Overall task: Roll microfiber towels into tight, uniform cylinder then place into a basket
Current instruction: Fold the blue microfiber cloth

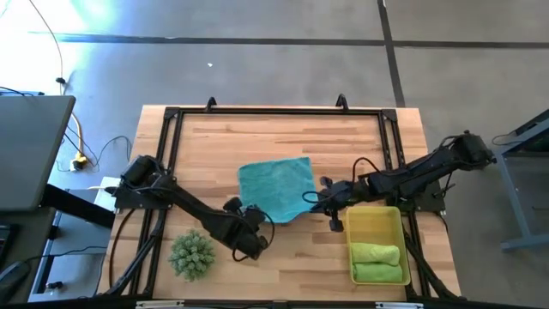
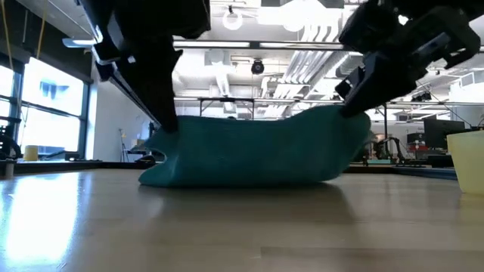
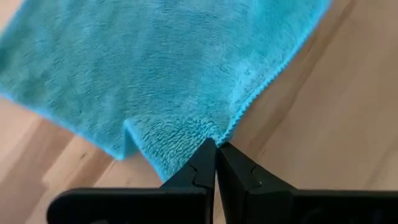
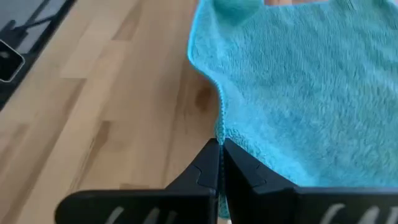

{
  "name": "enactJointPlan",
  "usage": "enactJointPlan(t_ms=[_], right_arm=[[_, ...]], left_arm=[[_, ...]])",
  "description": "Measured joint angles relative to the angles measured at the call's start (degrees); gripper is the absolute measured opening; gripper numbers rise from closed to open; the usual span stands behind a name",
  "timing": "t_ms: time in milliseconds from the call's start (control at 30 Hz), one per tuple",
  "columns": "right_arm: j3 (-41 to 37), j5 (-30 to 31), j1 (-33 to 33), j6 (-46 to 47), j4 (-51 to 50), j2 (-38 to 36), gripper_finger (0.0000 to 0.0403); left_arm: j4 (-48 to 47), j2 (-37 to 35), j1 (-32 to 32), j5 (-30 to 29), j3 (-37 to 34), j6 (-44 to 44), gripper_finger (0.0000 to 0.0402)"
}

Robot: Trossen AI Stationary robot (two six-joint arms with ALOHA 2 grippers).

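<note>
While most of it lies spread and softly rumpled near the middle of the wooden surface, the teal towel is pinched at two near corners and, as we see in the low view, lifted a little along that edge. Its pile looks plush, with a stitched hem running round the border. We find the left end effector at about seven o'clock from the towel's middle, its fingers pressed together on the cloth's corner. The right end effector sits at about four o'clock, fingers likewise clamped on the hem there.

Further out, at five o'clock, the yellow basket holds two rolled towels lying side by side, the pale yellow-green roll and the bright green roll. Off at eight o'clock we see a spiky green ball resting on the surface.
</note>
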Motion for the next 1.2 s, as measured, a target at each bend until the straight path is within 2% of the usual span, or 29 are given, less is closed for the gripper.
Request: enactJointPlan(t_ms=[233,433,800,1200], right_arm=[[0.8,3.2,-1.7,-5.1,0.6,0.9,0.0000],[0.8,6.6,-6.8,-11.5,0.3,2.5,0.0000],[0.8,6.6,-15.2,-25.3,3.8,8.3,0.0000],[0.8,6.5,-19.2,-29.7,7.6,12.8,0.0000]], left_arm=[[-4.0,-0.9,1.5,-0.9,0.7,-0.3,0.0000],[-10.8,-0.9,5.5,-6.8,0.6,-1.5,0.0000],[-11.9,1.7,13.7,-4.1,0.6,3.7,0.0000],[-12.7,5.0,18.1,-3.8,0.6,7.9,0.0000]])
